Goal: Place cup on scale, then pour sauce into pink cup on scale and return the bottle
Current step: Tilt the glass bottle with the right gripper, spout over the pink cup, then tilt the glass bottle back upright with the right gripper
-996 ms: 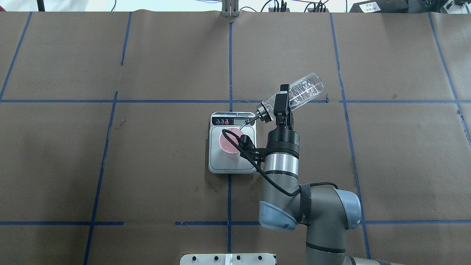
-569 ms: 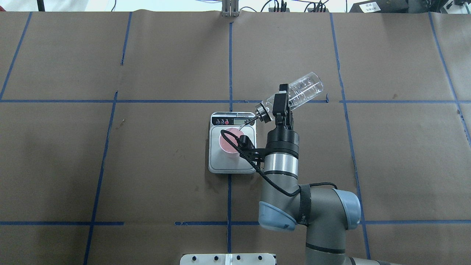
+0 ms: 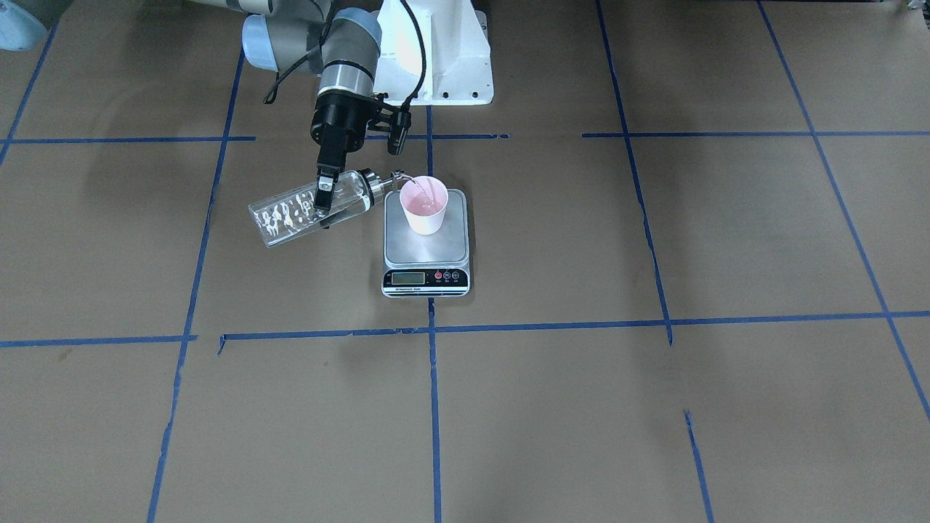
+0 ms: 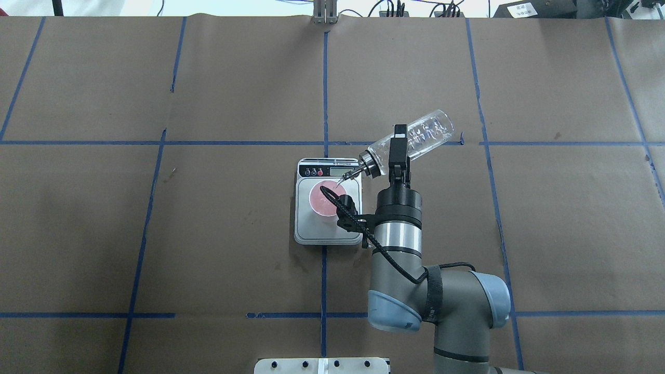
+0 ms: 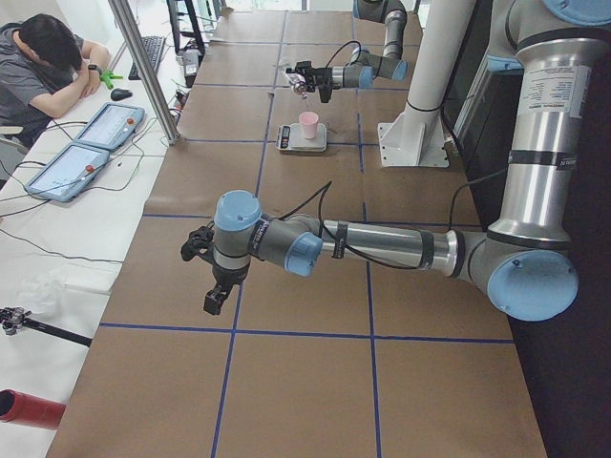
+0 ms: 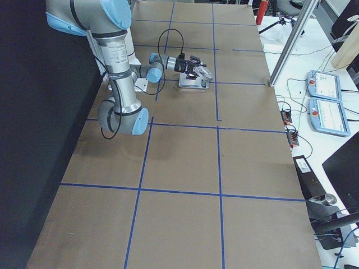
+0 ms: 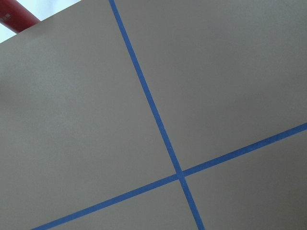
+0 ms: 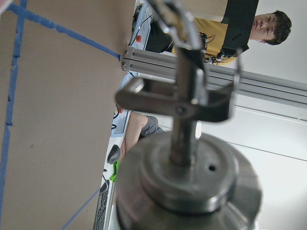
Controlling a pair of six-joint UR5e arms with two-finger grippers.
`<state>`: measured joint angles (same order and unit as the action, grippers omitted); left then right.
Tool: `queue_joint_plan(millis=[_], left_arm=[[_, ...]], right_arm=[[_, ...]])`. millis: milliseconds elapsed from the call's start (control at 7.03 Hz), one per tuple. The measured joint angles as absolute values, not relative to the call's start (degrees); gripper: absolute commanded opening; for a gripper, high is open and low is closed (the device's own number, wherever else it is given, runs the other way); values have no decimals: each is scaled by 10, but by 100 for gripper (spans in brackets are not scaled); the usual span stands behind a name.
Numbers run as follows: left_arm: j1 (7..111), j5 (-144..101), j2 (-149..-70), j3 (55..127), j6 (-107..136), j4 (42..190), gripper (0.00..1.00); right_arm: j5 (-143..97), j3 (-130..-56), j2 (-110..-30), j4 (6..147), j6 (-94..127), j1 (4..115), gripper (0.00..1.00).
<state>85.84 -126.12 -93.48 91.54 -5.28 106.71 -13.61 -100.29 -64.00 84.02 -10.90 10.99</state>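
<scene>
Two pincers: the right pincer is clamping the bottle near its cap end; the left pincer is hanging over brown paper well apart, and I cannot tell how its jaws stand
bottle: is tilting spout-down, its base sticking out beyond the right pincer
sauce: is showing clear through the glass
cup: is standing upright on the scale, just beside the right pincer, under the spout
scale: is lying flat beside the right pincer
</scene>
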Motion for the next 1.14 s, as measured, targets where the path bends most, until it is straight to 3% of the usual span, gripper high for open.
queue_joint_plan(millis=[1138], left_arm=[[859, -1261, -934, 929, -53, 1062, 100]], right_arm=[[-213, -989, -642, 687, 112, 101, 0]])
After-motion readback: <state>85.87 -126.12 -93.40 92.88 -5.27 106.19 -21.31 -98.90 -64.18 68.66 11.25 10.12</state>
